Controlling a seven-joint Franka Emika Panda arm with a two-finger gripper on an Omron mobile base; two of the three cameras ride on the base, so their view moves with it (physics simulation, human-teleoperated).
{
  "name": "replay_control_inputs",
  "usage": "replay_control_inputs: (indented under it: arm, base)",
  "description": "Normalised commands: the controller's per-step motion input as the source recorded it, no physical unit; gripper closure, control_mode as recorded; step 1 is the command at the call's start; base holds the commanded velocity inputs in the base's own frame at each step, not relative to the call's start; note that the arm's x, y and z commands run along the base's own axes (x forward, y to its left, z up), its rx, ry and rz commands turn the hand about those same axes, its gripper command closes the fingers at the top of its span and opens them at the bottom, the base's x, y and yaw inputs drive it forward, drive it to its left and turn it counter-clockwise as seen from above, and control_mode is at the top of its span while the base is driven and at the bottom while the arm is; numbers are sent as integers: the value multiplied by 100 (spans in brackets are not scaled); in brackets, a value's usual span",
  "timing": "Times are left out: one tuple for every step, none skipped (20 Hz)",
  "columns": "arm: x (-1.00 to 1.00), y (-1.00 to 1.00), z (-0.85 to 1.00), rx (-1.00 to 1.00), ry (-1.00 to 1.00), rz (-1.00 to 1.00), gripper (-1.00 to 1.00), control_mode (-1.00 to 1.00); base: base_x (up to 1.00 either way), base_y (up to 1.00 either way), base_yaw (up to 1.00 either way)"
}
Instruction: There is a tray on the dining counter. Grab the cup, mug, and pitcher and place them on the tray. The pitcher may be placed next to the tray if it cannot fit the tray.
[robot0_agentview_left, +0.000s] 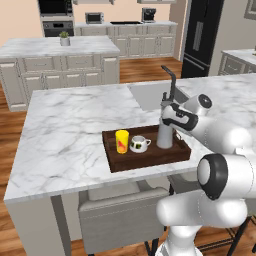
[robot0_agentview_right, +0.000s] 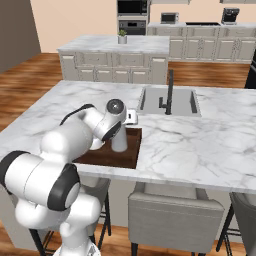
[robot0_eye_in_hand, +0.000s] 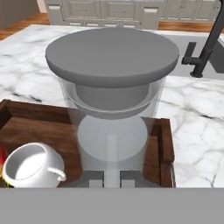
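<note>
Pitcher (robot0_agentview_right: 119, 142) upright on tray (robot0_agentview_right: 127, 156), dining counter (robot0_agentview_right: 200, 140)

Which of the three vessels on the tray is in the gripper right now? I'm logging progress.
The pitcher, tall, grey and lidded at the tray's faucet-side end; the gripper is closed on it. The yellow cup and white mug stand free.

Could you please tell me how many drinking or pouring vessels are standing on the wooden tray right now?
3: the yellow cup at the tray's left end, the white mug beside it in the middle, and the grey pitcher at the right end, under the gripper. None appears hidden.
</note>
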Motion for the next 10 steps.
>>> replay_control_inputs:
  arm:
    - [11,0,-11,0,0,0,100,-100]
    - [11,0,-11,0,0,0,100,-100]
    - [11,0,-9,0,0,0,100,-100]
    - [12,0,-12,0,0,0,100,-100]
    - [11,0,-11,0,0,0,100,-100]
    - [13,0,-14,0,0,0,100,-100]
    - [12,0,-11,0,0,0,100,-100]
    - [8,0,-11,0,0,0,100,-100]
    - [6,0,-9,0,0,0,100,-100]
    - [2,0,-9,0,0,0,100,-100]
  base:
    - [0,0,0]
    - [0,0,0]
    - [0,0,0]
    - [0,0,0]
    - [0,0,0]
    - [0,0,0]
    - [0,0,0]
    - [0,0,0]
    - [0,0,0]
    - [0,0,0]
